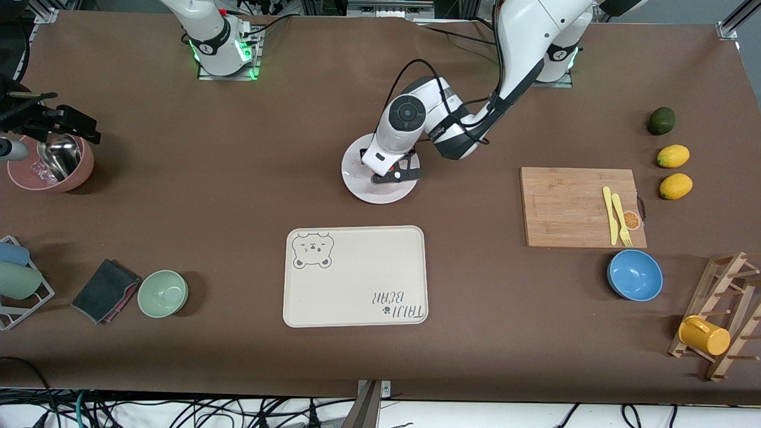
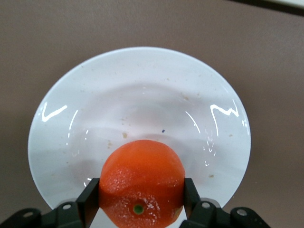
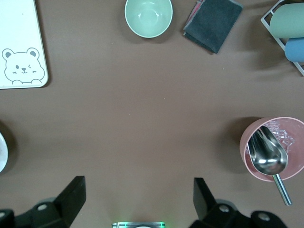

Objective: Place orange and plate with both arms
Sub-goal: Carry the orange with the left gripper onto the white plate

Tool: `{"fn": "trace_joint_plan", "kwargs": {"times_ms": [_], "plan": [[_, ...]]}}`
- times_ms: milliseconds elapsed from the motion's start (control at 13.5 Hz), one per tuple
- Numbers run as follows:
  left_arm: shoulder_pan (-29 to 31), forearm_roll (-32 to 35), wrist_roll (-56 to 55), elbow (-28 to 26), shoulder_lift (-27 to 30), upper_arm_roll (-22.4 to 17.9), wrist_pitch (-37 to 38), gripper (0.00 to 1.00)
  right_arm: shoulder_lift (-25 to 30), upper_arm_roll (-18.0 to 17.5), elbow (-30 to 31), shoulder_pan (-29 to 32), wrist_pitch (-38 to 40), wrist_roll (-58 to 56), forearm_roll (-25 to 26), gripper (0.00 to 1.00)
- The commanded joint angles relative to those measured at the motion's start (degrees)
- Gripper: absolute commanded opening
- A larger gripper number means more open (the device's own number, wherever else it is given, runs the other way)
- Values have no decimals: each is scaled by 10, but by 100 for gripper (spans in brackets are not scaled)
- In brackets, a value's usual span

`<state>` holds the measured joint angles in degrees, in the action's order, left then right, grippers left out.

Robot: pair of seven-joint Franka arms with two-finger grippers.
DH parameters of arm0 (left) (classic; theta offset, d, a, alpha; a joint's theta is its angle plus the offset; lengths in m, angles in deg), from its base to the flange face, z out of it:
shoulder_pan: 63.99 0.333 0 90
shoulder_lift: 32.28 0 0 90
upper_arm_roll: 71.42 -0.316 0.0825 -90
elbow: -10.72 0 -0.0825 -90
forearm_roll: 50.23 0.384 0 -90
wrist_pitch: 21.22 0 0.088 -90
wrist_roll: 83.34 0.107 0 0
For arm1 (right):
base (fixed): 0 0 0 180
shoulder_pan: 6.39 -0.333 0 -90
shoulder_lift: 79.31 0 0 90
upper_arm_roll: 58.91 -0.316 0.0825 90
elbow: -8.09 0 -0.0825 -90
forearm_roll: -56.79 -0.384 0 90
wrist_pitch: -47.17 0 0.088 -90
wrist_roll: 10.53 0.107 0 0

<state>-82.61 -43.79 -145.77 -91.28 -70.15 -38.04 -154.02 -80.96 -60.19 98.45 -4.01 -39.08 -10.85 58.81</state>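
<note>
The orange [image 2: 141, 183] is a small, round, bright orange-red fruit with pebbled glossy skin and a tiny green stem dot facing the left wrist camera. It hangs over the plate, gripped on both sides. The plate [image 1: 357, 178] is round, plain white, shallow and wide-rimmed, with faint specks and shiny highlights. It lies flat on the brown table, farther from the front camera than the bear-printed tray [image 1: 355, 276].

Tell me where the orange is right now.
The orange is clamped in the left tool, directly over the white plate near the table's middle. That plate lies farther from the front camera than the bear-printed tray.
</note>
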Motion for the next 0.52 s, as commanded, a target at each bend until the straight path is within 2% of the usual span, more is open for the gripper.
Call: {"fn": "trace_joint_plan", "kwargs": {"times_ms": [0,74,372,446], "plan": [[-14,17,-16,18,-15,-10,5,67,8,-7,6,7,2,-3,0,100],[-14,17,-18,17,-19,-10,5,80,8,-7,6,7,2,-5,0,100],[-13,18,-19,16,-20,-16,5,99,8,-7,6,7,2,-4,0,100],[-12,18,-18,16,-19,-17,8,99,8,-7,6,7,2,-4,0,100]]}}
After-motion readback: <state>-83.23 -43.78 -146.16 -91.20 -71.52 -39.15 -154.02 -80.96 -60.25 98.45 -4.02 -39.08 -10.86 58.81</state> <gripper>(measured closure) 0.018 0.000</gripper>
